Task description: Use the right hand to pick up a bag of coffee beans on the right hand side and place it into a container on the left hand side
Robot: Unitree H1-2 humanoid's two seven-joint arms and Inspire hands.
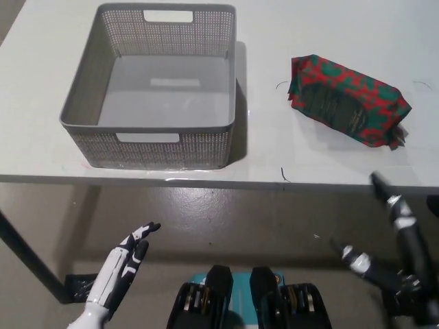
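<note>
Nearest, below the tabletop's front edge, both hands hang with fingers apart, holding nothing: the white left hand (123,271) rests at lower left, the black right hand (391,264) at lower right. The tabletop (274,161) lies beyond. The bag of coffee beans (346,101) sits toward its right edge — up and slightly left of the right hand, clearly the nearer one. Its long axis slants from far-left to near-right. The empty grey container (164,140) stands well apart, by the front-left edge.
</note>
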